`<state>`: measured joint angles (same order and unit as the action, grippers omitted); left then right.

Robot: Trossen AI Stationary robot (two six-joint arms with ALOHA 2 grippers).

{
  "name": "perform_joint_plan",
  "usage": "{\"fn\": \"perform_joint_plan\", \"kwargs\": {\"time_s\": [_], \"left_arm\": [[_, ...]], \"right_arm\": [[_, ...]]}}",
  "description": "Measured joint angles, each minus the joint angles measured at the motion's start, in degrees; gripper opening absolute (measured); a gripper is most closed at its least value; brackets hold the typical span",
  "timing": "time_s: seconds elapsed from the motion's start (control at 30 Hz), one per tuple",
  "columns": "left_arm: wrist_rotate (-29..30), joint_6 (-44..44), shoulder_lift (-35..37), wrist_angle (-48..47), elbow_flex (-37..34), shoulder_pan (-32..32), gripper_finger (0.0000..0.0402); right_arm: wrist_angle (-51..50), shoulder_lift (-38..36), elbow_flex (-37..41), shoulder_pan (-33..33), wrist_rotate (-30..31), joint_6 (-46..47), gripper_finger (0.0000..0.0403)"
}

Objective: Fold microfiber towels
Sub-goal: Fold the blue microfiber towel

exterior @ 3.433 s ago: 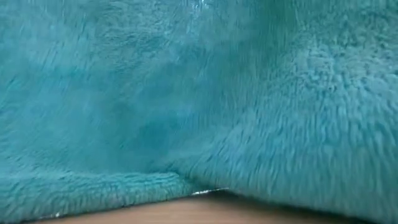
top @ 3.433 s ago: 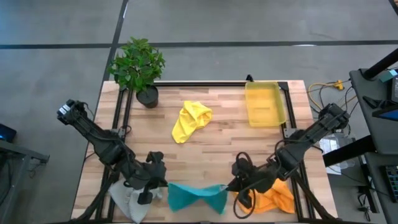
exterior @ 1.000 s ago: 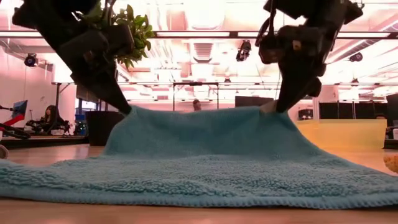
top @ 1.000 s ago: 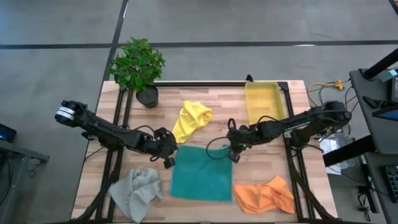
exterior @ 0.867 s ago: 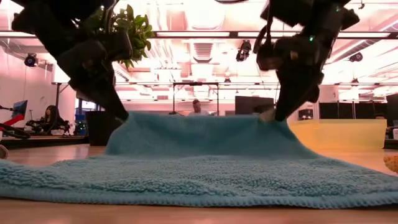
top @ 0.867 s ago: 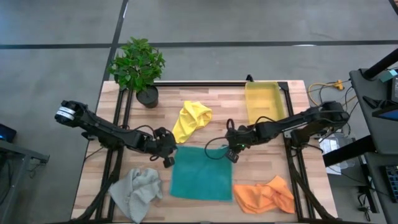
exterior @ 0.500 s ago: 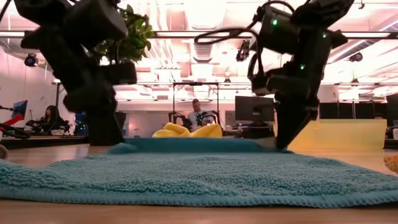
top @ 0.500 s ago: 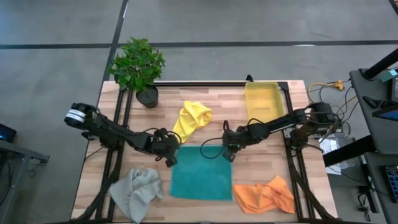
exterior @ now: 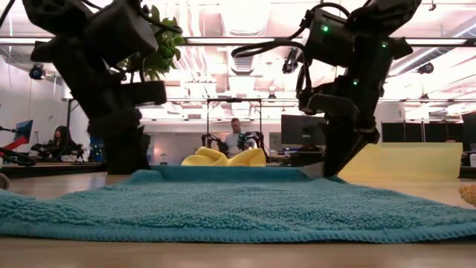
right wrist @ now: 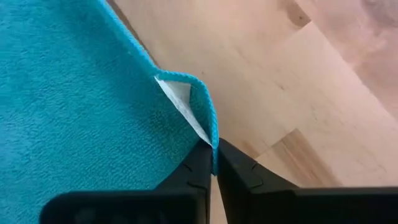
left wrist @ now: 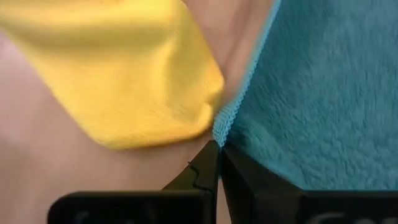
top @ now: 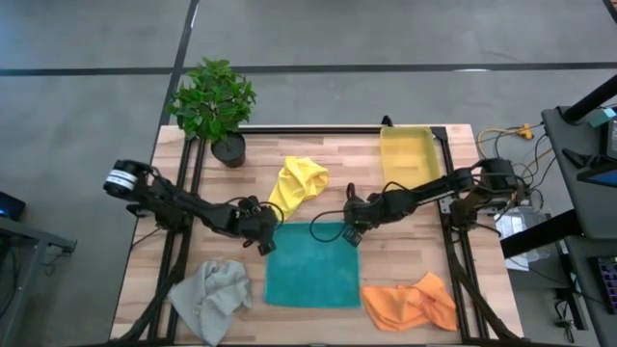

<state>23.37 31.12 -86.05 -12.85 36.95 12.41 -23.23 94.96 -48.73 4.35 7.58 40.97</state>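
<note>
The teal towel [top: 310, 263] lies spread flat on the wooden table, near the front middle. My left gripper [top: 268, 234] is shut on its far left corner. My right gripper [top: 349, 232] is shut on its far right corner. Both are low at the table. The yellow towel [top: 297, 186] lies crumpled just beyond, its near end beside my left gripper [left wrist: 219, 149]. The grey towel [top: 212, 297] lies crumpled at the front left, the orange towel [top: 413, 303] at the front right. My left gripper pinches the teal towel's far left corner [left wrist: 222, 121] between its two fingers, by the stitched edge. The fingers come slanting down from the table's left. The corner sits at the table, the towel flat beyond it. My right gripper pinches the teal towel's far right corner [right wrist: 208, 134] between its two fingers, by the hemmed edge, where a white label shows. The fingers come slanting down from the table's right. The corner is curled up a little; the towel lies flat.
A potted plant [top: 214, 104] stands at the far left corner. A yellow plastic bin [top: 410, 160] stands at the far right. Bare wood shows between the teal towel and the bin. People sit in the room behind, seen in the low view [exterior: 238, 141].
Both grippers have gone down and a long way toward the far edge with the teal towel's far corners. The raised far edge has come down flat onto the table; the near part has stayed where it was.
</note>
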Motion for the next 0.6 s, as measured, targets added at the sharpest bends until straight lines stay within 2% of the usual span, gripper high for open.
{"fn": "perform_joint_plan", "kwargs": {"time_s": [0.2,0.37,0.5,0.6], "left_arm": [[2.0,-4.6,3.1,-0.3,0.0,-1.3,0.0051],[2.6,-6.4,7.0,-1.5,-0.3,-2.5,0.0093],[2.4,-6.4,9.8,-1.6,-0.3,-3.9,0.0102],[0.3,-6.0,10.7,-0.9,-0.2,-6.0,0.0098]], "right_arm": [[-0.2,-1.2,0.0,-2.0,1.3,-0.1,0.0072],[-0.2,-5.0,0.0,-3.1,3.0,-2.5,0.0122],[-0.2,-8.5,0.0,-3.0,3.0,-4.9,0.0143],[-0.4,-11.2,0.0,-2.3,2.6,-2.9,0.0144]]}}
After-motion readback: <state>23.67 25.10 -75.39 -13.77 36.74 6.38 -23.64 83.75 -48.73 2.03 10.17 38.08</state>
